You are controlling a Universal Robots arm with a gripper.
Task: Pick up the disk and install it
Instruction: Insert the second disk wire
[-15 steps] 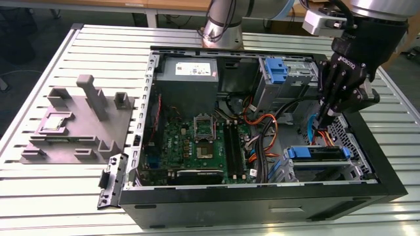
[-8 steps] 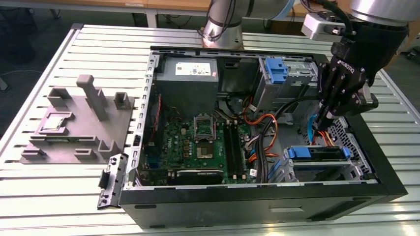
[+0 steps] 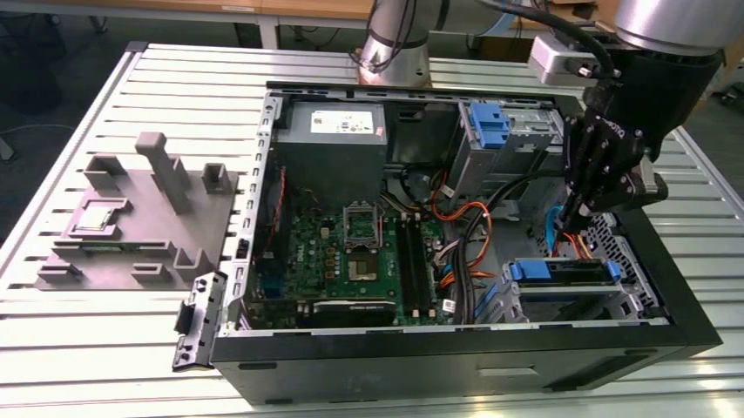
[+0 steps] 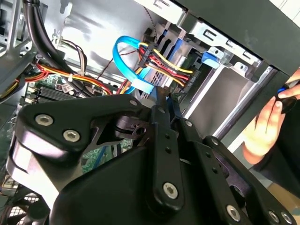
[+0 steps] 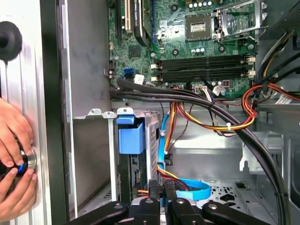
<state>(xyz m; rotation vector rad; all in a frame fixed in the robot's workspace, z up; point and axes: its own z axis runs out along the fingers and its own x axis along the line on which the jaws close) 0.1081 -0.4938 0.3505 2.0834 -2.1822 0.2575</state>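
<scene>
Item: gripper (image 3: 578, 212), fingers closed on the blue cable, poised inside the computer case (image 3: 465, 344) just above the disk (image 3: 566, 277) seated in its bay by its blue bracket; risk: snagging the orange wires beside it.

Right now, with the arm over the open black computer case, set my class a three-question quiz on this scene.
1. True or false: the grey moulded fixture stands outside the open black computer case.
2. The gripper hangs over: A the power supply, B the drive-bay end, C the fixture.
3. What colour is the plastic bracket edging the silver-grey metal disk?
Key: 1 true; 2 B; 3 blue.
</scene>
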